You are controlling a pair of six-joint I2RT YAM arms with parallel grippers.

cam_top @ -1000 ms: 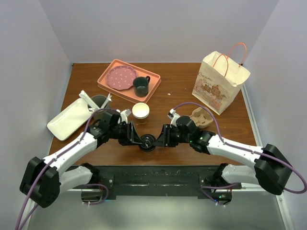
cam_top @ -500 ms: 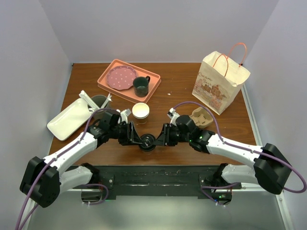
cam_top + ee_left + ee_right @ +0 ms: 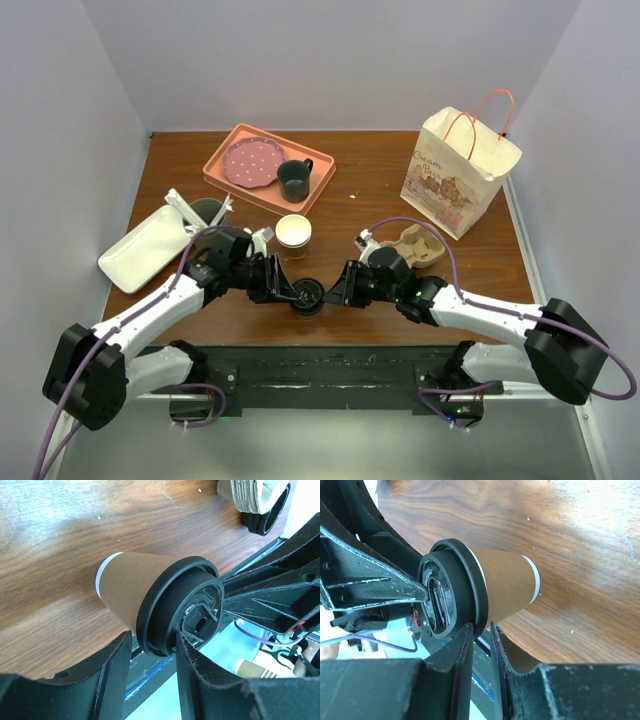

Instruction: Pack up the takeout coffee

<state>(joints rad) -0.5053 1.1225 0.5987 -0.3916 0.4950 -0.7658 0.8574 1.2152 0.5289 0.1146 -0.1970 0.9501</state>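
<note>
The takeout coffee (image 3: 308, 297), a tan paper cup with a black lid, stands near the table's front edge between my two grippers. In the left wrist view the cup (image 3: 132, 597) shows with its lid toward the camera, and my left gripper (image 3: 152, 655) is part open at the lid's rim. My left gripper (image 3: 296, 291) comes in from the left. In the right wrist view the cup (image 3: 505, 585) shows side-on, and my right gripper (image 3: 481, 632) pinches the lid's rim in a narrow gap. My right gripper (image 3: 331, 295) comes in from the right.
An open paper cup (image 3: 293, 231) stands just behind. A cardboard cup carrier (image 3: 422, 246) lies behind the right arm, and a paper bag (image 3: 458, 170) stands at the back right. A pink tray (image 3: 222, 183) holds a plate and a green mug (image 3: 294, 180). A white tray (image 3: 150, 248) lies at the left.
The right wrist has shifted slightly toward the near edge and lowered. The cup and the left arm have stayed where they were.
</note>
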